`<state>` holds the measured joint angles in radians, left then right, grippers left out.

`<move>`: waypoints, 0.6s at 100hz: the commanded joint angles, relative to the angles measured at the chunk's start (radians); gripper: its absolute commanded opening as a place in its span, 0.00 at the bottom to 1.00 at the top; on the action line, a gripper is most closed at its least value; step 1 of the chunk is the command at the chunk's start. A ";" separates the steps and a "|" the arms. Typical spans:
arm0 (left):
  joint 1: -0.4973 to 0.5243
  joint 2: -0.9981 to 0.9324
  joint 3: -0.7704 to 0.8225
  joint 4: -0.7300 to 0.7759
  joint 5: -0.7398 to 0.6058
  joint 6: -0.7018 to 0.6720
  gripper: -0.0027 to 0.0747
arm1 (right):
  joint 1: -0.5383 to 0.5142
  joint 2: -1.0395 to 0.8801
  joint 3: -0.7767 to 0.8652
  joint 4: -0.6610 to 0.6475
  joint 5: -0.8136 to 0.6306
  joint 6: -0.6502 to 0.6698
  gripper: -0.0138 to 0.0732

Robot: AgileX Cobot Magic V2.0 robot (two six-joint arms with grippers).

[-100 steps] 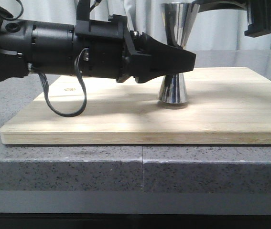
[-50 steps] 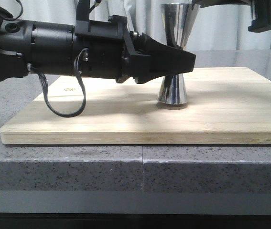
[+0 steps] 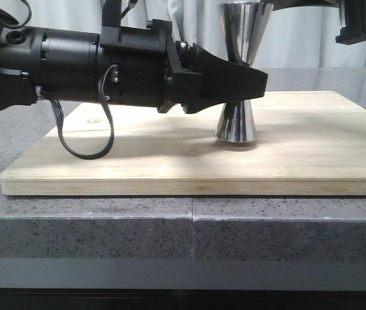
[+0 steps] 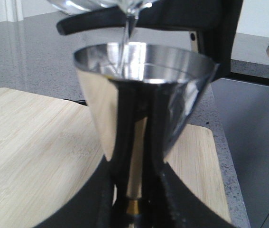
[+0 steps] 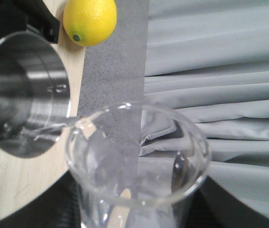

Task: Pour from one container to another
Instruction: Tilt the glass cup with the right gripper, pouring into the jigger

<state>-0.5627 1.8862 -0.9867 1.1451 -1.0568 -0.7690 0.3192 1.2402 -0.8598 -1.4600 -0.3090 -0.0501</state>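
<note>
Front view: your left gripper (image 3: 250, 82) reaches in level from the left and is clamped on the waist of the jigger (image 3: 237, 71), which stands upright on the wooden board (image 3: 170, 155). The board lies on the grey stone counter (image 3: 105, 226). Your right arm (image 3: 354, 22) shows only at the top right edge here.

In the left wrist view you see the jigger's gold band low between the black fingers (image 4: 170, 199), and a thin clear stream falls from the beaker (image 4: 120, 5) into the jigger's upper cup.

In the right wrist view the beaker is tipped, its lip just over the jigger's rim, with liquid running across. Your right gripper is mostly hidden behind the glass; it carries the beaker, dark fingers (image 5: 39, 209) either side of its base. A lemon (image 5: 89, 20) lies on the board's edge beyond the jigger.
</note>
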 commanded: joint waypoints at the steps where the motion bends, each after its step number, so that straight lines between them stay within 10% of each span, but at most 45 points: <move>1: 0.001 -0.060 -0.027 -0.046 -0.082 -0.012 0.01 | -0.001 -0.034 -0.037 0.009 -0.006 -0.004 0.41; 60: 0.001 -0.060 -0.027 -0.046 -0.080 -0.012 0.01 | -0.001 -0.034 -0.037 -0.025 -0.006 -0.004 0.41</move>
<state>-0.5627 1.8862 -0.9867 1.1479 -1.0568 -0.7719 0.3192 1.2402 -0.8598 -1.4983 -0.3090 -0.0481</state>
